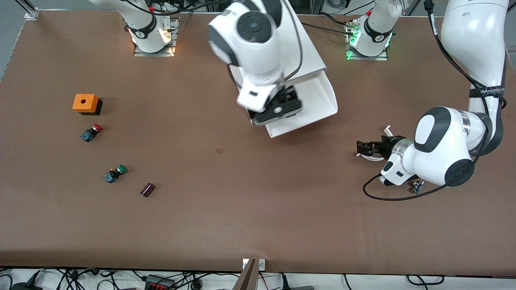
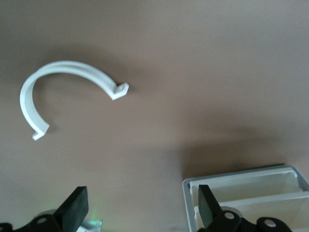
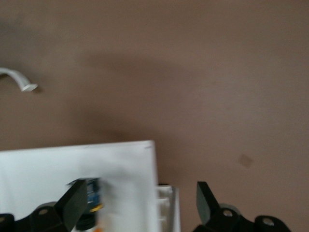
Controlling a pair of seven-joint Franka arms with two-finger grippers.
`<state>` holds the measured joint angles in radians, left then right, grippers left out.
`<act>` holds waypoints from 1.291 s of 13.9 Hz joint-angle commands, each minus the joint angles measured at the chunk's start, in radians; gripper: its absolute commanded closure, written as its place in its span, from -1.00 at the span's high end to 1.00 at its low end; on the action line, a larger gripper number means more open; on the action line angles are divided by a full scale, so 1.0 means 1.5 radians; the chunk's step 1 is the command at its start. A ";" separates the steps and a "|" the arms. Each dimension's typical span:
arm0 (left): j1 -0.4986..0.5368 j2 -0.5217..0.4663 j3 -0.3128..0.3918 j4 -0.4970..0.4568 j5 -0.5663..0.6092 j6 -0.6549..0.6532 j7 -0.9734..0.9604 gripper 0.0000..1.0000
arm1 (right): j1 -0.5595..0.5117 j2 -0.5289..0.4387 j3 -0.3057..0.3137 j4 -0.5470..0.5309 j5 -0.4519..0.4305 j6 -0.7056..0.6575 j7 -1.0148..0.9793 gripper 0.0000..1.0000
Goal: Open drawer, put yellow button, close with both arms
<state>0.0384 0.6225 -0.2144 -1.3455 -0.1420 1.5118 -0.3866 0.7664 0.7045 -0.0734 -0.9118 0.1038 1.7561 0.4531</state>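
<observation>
Right wrist view shows my right gripper [image 3: 137,205] spread wide over the open drawer [image 1: 318,98], the yellow button [image 3: 91,198] seemingly already inside. I'd lift it straight clear before pushing. My left gripper [image 2: 140,208] waits wide open and empty over the table [image 1: 258,209].

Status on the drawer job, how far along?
Done: the drawer is pulled open. In hand: the right hand is over it, fingers open, and the yellow button lies on the white drawer beside one finger, so it looks released. To do: close the drawer. The left hand waits open over a white clip.
</observation>
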 commanded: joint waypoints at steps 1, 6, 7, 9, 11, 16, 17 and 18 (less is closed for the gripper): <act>-0.026 -0.030 -0.006 0.004 0.021 0.037 -0.013 1.00 | -0.103 -0.009 0.013 -0.002 0.004 -0.029 -0.036 1.00; -0.106 -0.060 -0.010 -0.016 0.049 0.144 -0.170 1.00 | -0.277 -0.010 0.006 -0.002 0.004 -0.094 -0.143 1.00; -0.117 -0.062 -0.011 -0.027 0.050 0.165 -0.233 1.00 | -0.312 -0.017 0.005 -0.002 0.005 -0.099 -0.148 1.00; -0.143 -0.096 -0.023 -0.085 0.050 0.219 -0.268 1.00 | -0.373 -0.020 0.006 -0.002 0.012 -0.116 -0.188 1.00; -0.174 -0.120 -0.030 -0.148 0.050 0.284 -0.290 1.00 | -0.408 -0.029 0.006 -0.002 0.012 -0.150 -0.230 1.00; -0.195 -0.164 -0.036 -0.246 0.051 0.349 -0.306 1.00 | -0.471 -0.147 0.010 -0.113 0.011 -0.151 -0.236 1.00; -0.200 -0.164 -0.039 -0.247 0.050 0.345 -0.307 1.00 | -0.488 -0.182 0.011 -0.154 0.011 -0.146 -0.240 1.00; -0.200 -0.165 -0.046 -0.257 0.050 0.344 -0.308 1.00 | -0.496 -0.217 0.011 -0.181 0.004 -0.145 -0.264 1.00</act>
<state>-0.2556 0.4185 -0.2711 -1.6704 -0.0924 2.0103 -0.8291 0.0635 0.5342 -0.0785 -1.0043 0.1068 1.5223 0.1004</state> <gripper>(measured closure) 0.000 0.000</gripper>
